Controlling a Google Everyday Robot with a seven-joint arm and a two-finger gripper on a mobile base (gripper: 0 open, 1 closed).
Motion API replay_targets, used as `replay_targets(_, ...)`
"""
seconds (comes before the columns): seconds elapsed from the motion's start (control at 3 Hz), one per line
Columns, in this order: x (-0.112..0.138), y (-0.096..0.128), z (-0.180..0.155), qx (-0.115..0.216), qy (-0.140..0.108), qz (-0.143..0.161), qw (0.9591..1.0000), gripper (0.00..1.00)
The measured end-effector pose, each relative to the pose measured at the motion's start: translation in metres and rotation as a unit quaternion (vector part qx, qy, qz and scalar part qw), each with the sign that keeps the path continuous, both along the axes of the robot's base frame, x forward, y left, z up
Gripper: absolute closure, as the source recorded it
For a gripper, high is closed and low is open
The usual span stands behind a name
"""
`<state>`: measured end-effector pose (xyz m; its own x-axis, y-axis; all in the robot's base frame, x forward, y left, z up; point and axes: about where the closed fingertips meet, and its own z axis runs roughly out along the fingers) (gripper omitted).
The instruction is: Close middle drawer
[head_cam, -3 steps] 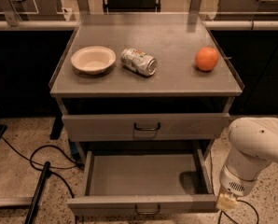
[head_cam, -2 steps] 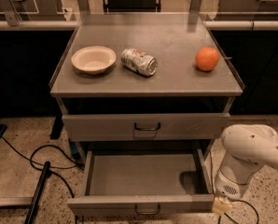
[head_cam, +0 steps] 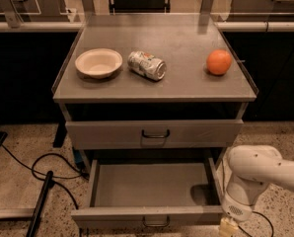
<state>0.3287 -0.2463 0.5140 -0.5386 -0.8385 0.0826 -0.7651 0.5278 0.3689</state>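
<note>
The middle drawer [head_cam: 149, 187] is pulled out below the cabinet top, a wide shallow grey tray with nothing in it. Its low front panel [head_cam: 112, 216] carries a small dark U-shaped handle [head_cam: 156, 223] near the bottom edge of the view. My gripper [head_cam: 228, 226] hangs at the bottom right, just off the right end of that front panel, under the white arm [head_cam: 250, 174]. The arm's shadow falls on the tray's right front corner.
Above the open drawer, a closed grey drawer front [head_cam: 154, 132] with a dark handle. On the cabinet top [head_cam: 186, 83] lie a white bowl [head_cam: 98, 62], a crushed can [head_cam: 146, 65] on its side and an orange [head_cam: 219, 62]. Black cables [head_cam: 48, 169] lie on the speckled floor at left.
My arm has moved left and down, bringing the gripper closer to the right end of the open drawer's front panel. The drawer has not visibly moved.
</note>
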Motion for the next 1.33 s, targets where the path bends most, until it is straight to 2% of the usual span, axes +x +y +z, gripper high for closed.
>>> replay_targets(0.33,-0.002,0.003,-0.047,-0.006,0.02,-0.029,0.9994,1.0)
replay_targets(0.67,0.013,0.002,-0.069,-0.02,0.004,-0.053,0.9984,1.0)
replay_targets(1.0,0.035,-0.006,-0.07,-0.04,-0.035,-0.076,0.9957,1.0)
replay_targets(1.33,0.049,-0.006,-0.073,-0.045,-0.058,-0.09,0.9933,1.0)
